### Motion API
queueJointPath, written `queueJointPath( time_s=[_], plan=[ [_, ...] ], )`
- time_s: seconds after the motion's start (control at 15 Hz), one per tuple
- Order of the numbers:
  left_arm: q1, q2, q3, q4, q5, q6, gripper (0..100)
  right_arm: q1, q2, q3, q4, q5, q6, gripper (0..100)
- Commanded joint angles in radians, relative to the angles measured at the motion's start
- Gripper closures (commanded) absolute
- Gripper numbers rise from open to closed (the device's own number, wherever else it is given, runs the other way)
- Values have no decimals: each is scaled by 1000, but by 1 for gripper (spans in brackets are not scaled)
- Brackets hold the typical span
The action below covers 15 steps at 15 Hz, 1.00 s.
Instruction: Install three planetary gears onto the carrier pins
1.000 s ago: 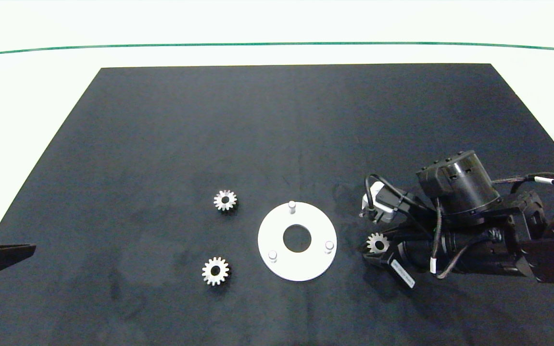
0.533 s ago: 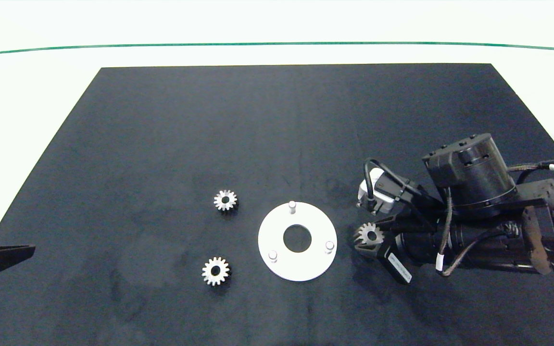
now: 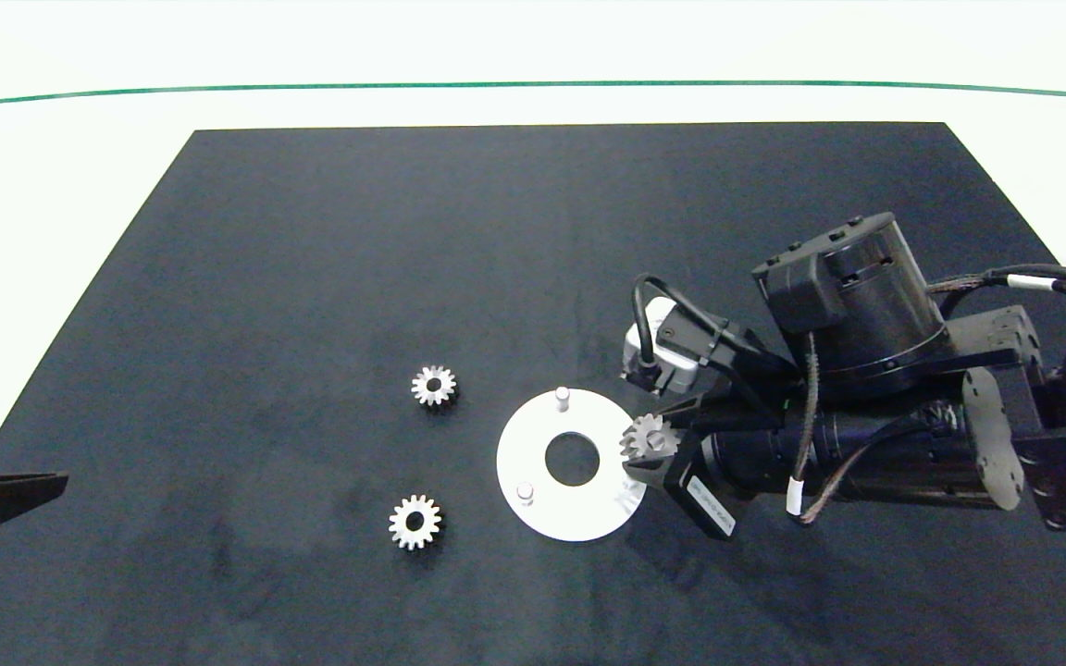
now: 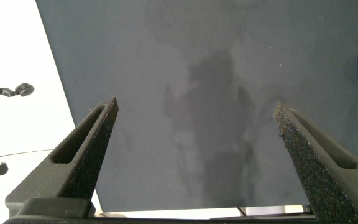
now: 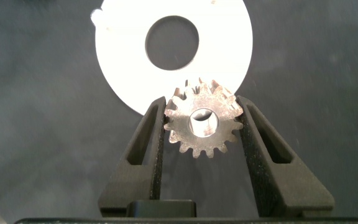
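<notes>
One gear [image 5: 202, 125] is being held tilted in the right gripper [image 3: 651, 455] over the disc's [image 3: 570, 523] near-side pin — any bore offset risks jamming or tipping; left gripper [image 4: 194, 149] idling wide open.

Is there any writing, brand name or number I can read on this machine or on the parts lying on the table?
White label on the right tool, which holds a gear over the white disc: printed text, too small to read.
White tags on the arm's cables: nothing legible.
Gears, disc, black mat, left tool: no markings visible.
</notes>
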Motion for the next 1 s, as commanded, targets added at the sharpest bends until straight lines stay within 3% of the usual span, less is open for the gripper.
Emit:
queueJointPath(
  time_s=[0.07,0.4,1.0],
  plan=[
    [0,0,0,4,0,1,0,11,56,-21,1,-8,0,75],
    [-1,-1,1,4,0,1,0,11,81,-28,21,-27,0,75],
    [-1,-5,1,4,0,1,0,31,96,-24,26,-27,1,75]
  ],
)
